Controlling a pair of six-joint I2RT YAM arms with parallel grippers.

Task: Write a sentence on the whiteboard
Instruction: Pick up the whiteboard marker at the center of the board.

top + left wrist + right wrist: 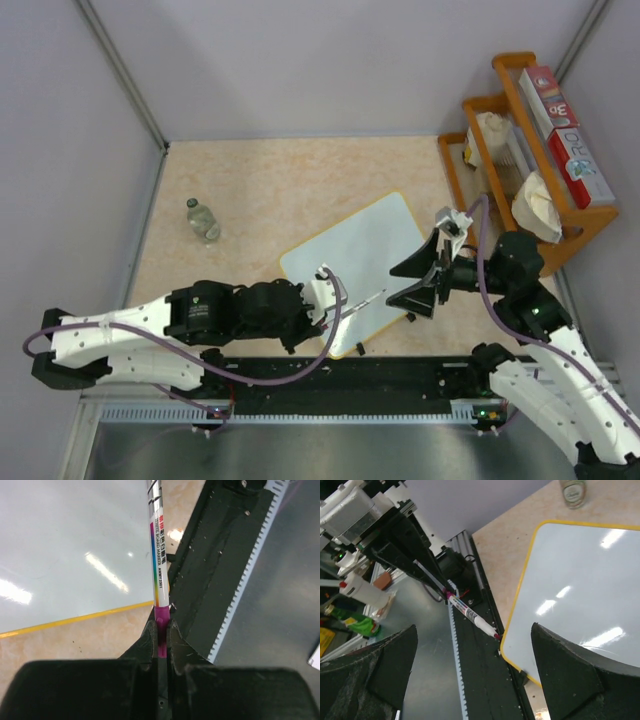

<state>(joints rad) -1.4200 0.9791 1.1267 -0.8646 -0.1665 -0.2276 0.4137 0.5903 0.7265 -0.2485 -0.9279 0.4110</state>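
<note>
The whiteboard (360, 262) lies tilted in the middle of the table, glossy white with a yellow rim. Its visible surface is blank, and the sentence is not in view. My left gripper (338, 316) is shut on the pink rear end of a white marker (364, 302) (156, 555). The marker's pink tip is up in the air over the board. In the left wrist view the fingers (149, 639) pinch the marker's end. My right gripper (420, 280) (474, 629) stands wide open at the board's right edge, facing the marker (469, 613), with nothing between its fingers.
A small glass bottle (203, 220) stands at the far left of the table. A wooden rack (530, 150) with boxes and bags fills the back right corner. A black toothed rail (380, 375) runs along the table's near edge, just in front of the board.
</note>
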